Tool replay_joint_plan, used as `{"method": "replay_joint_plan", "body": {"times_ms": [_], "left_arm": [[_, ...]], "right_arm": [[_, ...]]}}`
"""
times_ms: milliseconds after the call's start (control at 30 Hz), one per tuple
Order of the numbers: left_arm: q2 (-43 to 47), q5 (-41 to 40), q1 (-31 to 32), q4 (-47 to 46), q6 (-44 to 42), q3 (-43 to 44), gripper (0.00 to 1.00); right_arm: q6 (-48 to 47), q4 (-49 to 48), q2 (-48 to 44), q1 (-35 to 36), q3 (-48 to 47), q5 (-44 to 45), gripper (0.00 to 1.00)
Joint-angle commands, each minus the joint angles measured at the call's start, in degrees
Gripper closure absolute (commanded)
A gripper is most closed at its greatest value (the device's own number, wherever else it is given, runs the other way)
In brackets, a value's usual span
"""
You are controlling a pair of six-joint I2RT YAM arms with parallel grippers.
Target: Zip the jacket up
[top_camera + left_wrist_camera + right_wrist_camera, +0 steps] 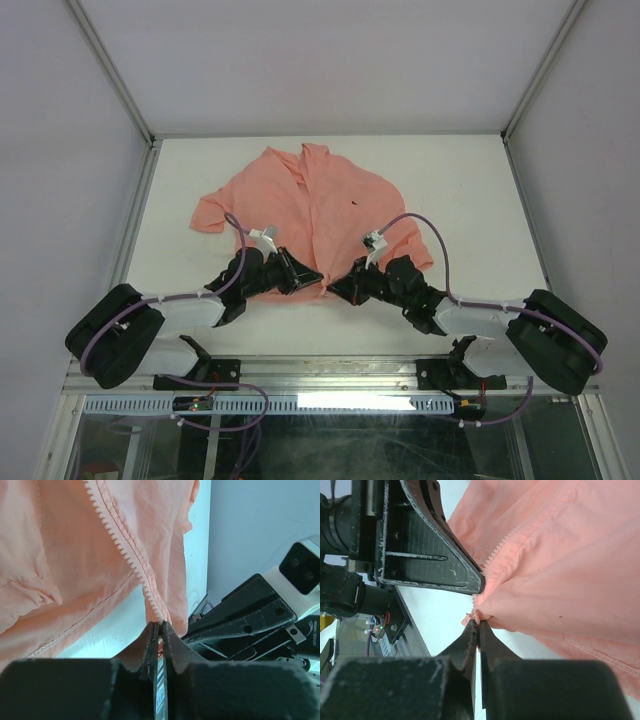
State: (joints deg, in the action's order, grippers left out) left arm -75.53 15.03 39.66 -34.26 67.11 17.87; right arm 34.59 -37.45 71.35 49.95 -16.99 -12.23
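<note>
**Fingers of both grippers pinched on the jacket hem**

The fingers of the left gripper are pressed together, with the bottom end of the zipper nipped between their tips. The right gripper is likewise closed, its tips clamped on a small bunched fold of the jacket at the hem.

Overhead view: the jacket lies spread on the white table, collar to the far side and hem towards the arms. The left gripper and right gripper meet at the middle of the near hem, tips close together. A tiny dark chest mark shows here and in the right wrist view.

Left wrist view: this view shows the row of pale zipper teeth clearly. It runs diagonally up from the fingertips across the jacket. A stitched seam crosses lower left.

Right wrist view: it shows the left gripper's black finger just beside the fabric, directly above the right tips.

The fabric is thin, soft, salmon-pink and wrinkled. The fingers are black, wedge-shaped and rough-faced.
</note>
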Motion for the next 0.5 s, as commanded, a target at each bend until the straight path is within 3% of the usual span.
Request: {"method": "replay_joint_plan", "body": {"times_ms": [0,133,467], "left_arm": [[3.58,-1.14,-0.22,-5.54,-1.84,-0.54,1.00],[6.98,-2.86,-0.25,-3.40,-5.18,-0.73,1.00],[17.34,-7.31,0.39,8.64,-23.12,4.94,1.00]], "right_arm": [[0.77,-3.24,-0.67,-0.25,0.46,1.94,1.00],[0.97,0.33,-2.56,-0.56,0.95,2.91,0.98],[0.97,18.87,-12.04,-0.56,-4.88,2.91,0.98]]}}
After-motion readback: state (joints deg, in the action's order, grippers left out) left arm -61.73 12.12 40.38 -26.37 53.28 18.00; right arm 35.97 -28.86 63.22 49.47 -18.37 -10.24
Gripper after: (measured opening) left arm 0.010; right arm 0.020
